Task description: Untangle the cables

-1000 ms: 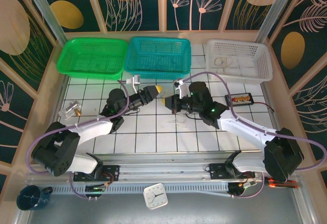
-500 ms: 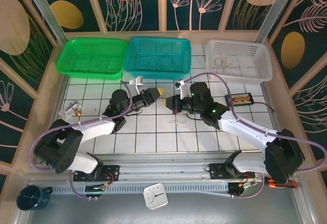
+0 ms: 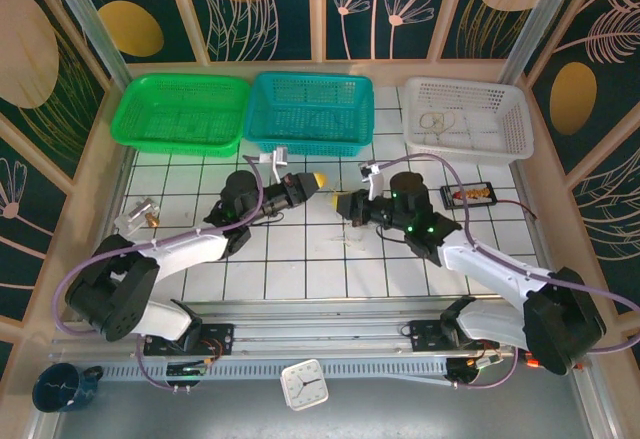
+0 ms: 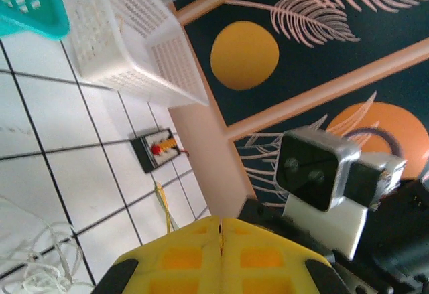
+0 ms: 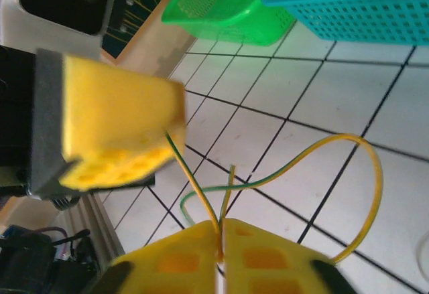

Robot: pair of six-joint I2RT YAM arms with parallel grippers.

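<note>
top external: high behind arm bases, looking down on whole table (image 3: 300, 269) | left wrist: low, close, facing white basket (image 4: 127, 53) | right wrist: low, close, facing left gripper (image 5: 161, 126), green basket (image 5: 228, 6) | both baskets shared with top

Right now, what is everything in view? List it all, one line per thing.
green basket: 1, green, far left
teal basket: 1, teal, far middle
white basket: 1, white, far right
loop: 1, pale, in the white basket
box: 1, black with a red-black lead, right of the right tool
small part: 1, clear, left edge of the tiles
clock: 1, white, near rail
mug: 1, dark blue, near left corner
cables: 1 heap, pale, on the tiles near the tools
wire: 1, yellow-green, between the tools
left tool: 1, yellow pads, shut on the wire
right tool: 1, yellow pads, shut on the wire
</note>
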